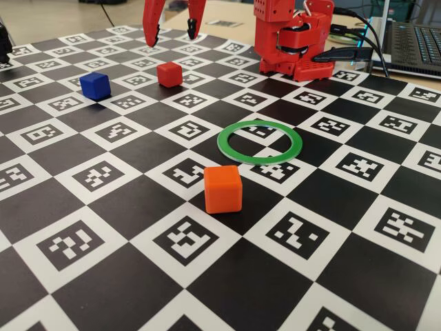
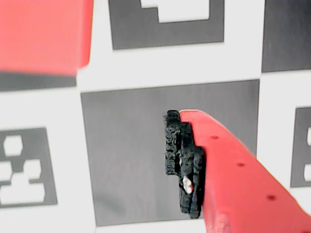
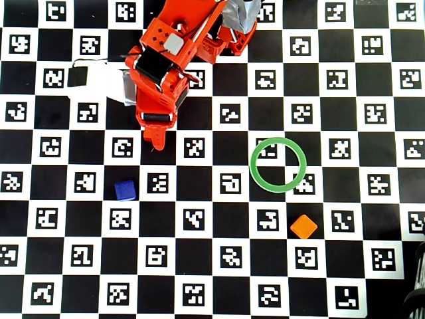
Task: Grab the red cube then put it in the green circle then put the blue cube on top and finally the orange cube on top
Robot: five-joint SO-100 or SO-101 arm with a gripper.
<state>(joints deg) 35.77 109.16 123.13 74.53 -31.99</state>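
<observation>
Hovering our wide-open pincer (image 1: 173,30) just behind the red cube (image 1: 169,74), which sits well behind the green circle (image 1: 260,142), we judge it light, rigid and smooth; we should clamp opposite flat faces.

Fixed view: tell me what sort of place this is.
Probably a robotics lab or hobby workbench. The table is covered by a checkerboard mat printed with marker codes, a red robot arm base stands on it, and a laptop with cables sits behind. Coloured test cubes, such as the orange cube, lie on the mat.
</observation>
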